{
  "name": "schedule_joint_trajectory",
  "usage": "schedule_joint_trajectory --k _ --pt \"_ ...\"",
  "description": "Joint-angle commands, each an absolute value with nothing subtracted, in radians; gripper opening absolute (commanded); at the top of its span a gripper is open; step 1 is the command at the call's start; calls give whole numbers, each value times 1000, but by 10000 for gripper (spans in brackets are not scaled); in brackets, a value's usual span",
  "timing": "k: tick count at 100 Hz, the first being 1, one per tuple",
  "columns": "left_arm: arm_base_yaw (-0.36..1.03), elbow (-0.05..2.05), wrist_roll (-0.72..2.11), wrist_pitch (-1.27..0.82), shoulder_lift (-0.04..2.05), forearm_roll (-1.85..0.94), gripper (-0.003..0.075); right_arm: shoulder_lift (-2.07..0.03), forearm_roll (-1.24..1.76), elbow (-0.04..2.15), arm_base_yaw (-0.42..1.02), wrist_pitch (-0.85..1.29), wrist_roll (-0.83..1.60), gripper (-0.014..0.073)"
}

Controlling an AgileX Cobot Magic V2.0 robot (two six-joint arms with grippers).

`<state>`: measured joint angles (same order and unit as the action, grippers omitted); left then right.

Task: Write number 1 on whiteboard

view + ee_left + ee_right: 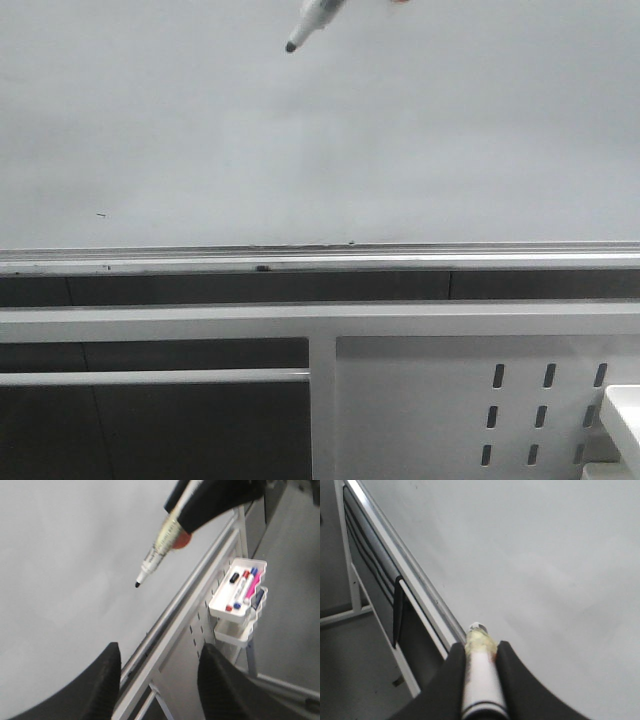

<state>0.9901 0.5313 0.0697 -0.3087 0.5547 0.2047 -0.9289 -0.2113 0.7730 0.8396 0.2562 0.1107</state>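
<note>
The whiteboard (320, 150) is pale grey and glossy, with a silver rail (320, 262) along its lower edge. No stroke of the number 1 shows on it. My right gripper (481, 647) is shut on a white marker (481, 680), black tip forward. The marker (308, 24) enters the front view at the top edge and points down-left at the board. It also shows in the left wrist view (159, 547), held by the right gripper (200, 507). I cannot tell whether the tip touches the board. My left gripper (160, 652) is open and empty, before the rail.
A white perforated metal panel (470, 400) and light grey frame bars sit below the rail. A white tray (239, 594) holding several markers hangs on that panel. A tiny black speck (100, 214) marks the board at lower left.
</note>
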Motion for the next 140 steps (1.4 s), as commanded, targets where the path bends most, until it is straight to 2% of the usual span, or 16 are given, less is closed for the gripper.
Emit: schedule_joint_trajectory --k 1,21,36,46,63,140 --pt "989 569 15 -272 465 219 265 -872 -280 705 813 51 113 -64" --pt "869 569 -164 -294 253 360 138 -857 -288 541 682 -214 113 -49" --pt "750 569 -251 -420 133 439 -22 -880 -288 536 557 -342 113 -49" --pt "684 569 -251 -468 89 431 -20 -905 -288 536 526 -422 113 -50" --pt "623 569 -251 -472 65 405 -20 -947 -288 540 528 -424 113 -50" --pt "621 553 -251 -484 65 375 -20 -997 -317 545 545 -457 170 -50"
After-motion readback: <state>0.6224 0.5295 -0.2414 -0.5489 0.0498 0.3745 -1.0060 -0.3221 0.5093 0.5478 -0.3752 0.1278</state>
